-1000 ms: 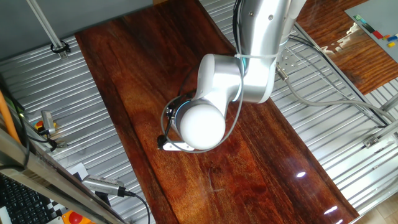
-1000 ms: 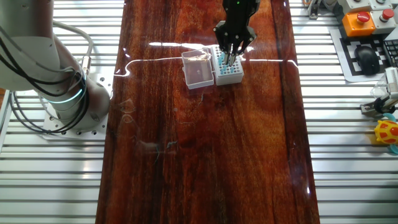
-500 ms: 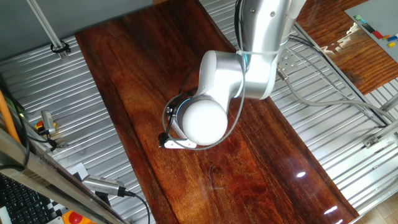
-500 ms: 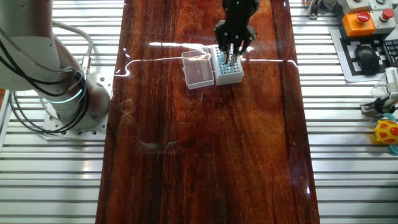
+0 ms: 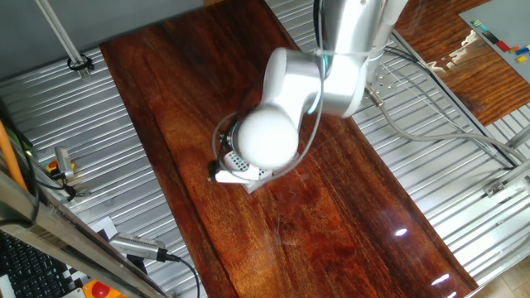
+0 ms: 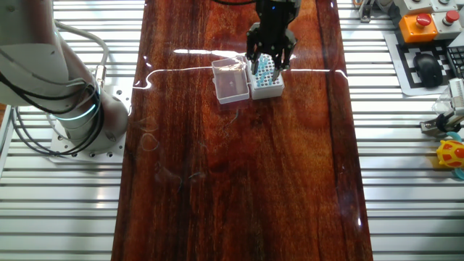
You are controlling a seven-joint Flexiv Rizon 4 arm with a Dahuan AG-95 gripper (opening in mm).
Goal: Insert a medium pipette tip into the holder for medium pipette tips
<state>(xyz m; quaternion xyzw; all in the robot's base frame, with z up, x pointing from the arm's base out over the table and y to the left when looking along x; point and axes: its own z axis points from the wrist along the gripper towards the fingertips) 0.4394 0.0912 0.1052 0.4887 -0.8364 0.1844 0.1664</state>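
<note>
Your black two-finger gripper (image 6: 267, 64) hangs over the small white square holder box (image 6: 266, 78) with teal tips in its grid, its clear hinged lid (image 6: 230, 80) open beside it, fingers spread apart. You cannot make out the thin greyish pipette tip or its direction.
</note>
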